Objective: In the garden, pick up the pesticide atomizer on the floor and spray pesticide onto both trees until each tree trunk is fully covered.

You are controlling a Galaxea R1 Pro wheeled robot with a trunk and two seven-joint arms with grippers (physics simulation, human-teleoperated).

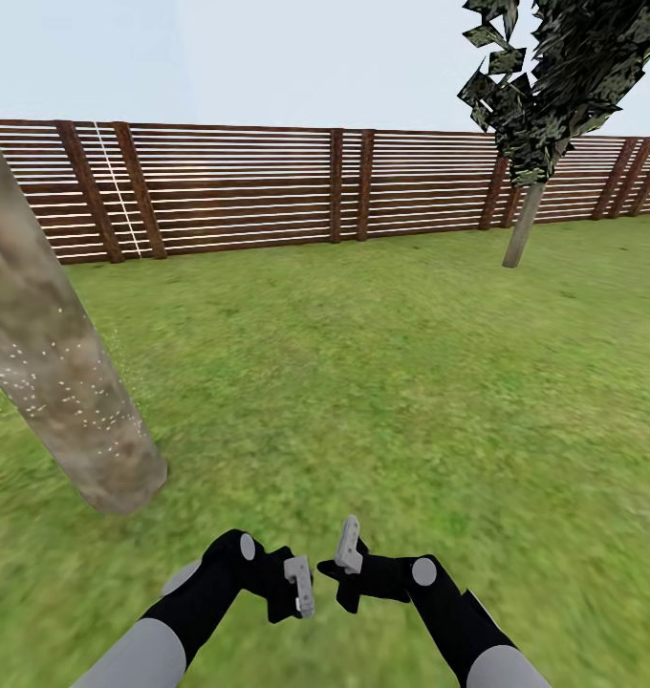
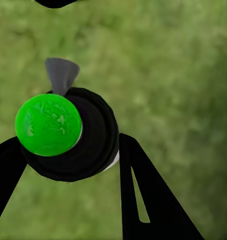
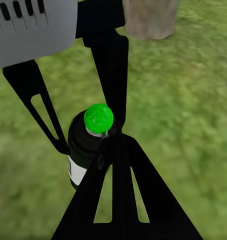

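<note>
The left gripper point(image 1: 299, 585) pinches the pesticide atomizer point(image 2: 88, 145), which here is a dark, round-bodied bottle with a white label, a bright green cap point(image 2: 47, 125) and a small grey nozzle point(image 2: 61, 74) beside the cap. In the left wrist view the two black fingers stand on either side of the bottle's body, and the bottle is seen cap-on, so its long axis runs roughly along the line of the fingers. The right gripper point(image 1: 347, 547) hangs just beside the left one, low over the blotchy green grass point(image 1: 363, 363). Its fingers appear pressed together on nothing.

The thick, mottled grey-tan trunk point(image 1: 57, 382) stands near on the robot's left, leaning out of the left edge of the head view. A band of fine white specks point(image 1: 67, 392) dots its middle. The foot of the trunk looks bare of them, so by this judgement the cover is only partial. Turning the nozzle lower should reach it, and the left arm is both the nearer and the loaded one.

The second tree's slim grey trunk point(image 1: 522, 229) rises well apart, ahead and to the right, before the brown horizontal-slat wooden fence point(image 1: 249, 182). Open lawn lies between it and the robot, with nothing standing in the way.
</note>
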